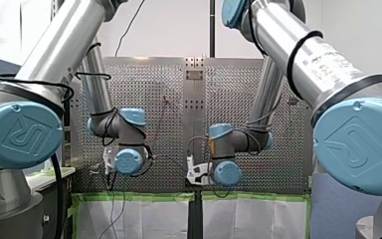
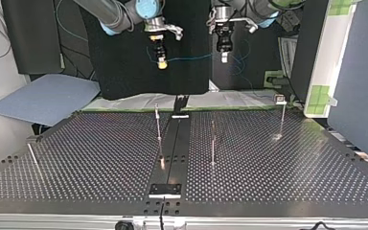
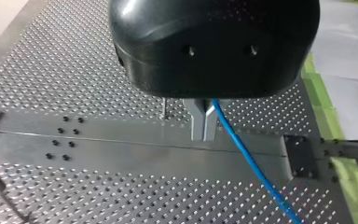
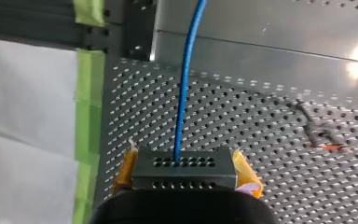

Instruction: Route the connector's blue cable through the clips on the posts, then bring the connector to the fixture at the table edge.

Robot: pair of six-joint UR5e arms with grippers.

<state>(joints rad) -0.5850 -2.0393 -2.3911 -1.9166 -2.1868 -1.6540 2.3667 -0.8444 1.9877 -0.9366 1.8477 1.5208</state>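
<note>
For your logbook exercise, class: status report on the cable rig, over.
Right gripper shut on connector. Left gripper shut on blue cable. Cable in the air; posts not yet threaded.

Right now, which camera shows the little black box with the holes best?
The right wrist view. The connector is close up there, clamped between my right claw's yellow pads, with its blue cable. The top view shows only a tiny speck in that claw. The left wrist view shows just the cable; the front view hides it.
</note>
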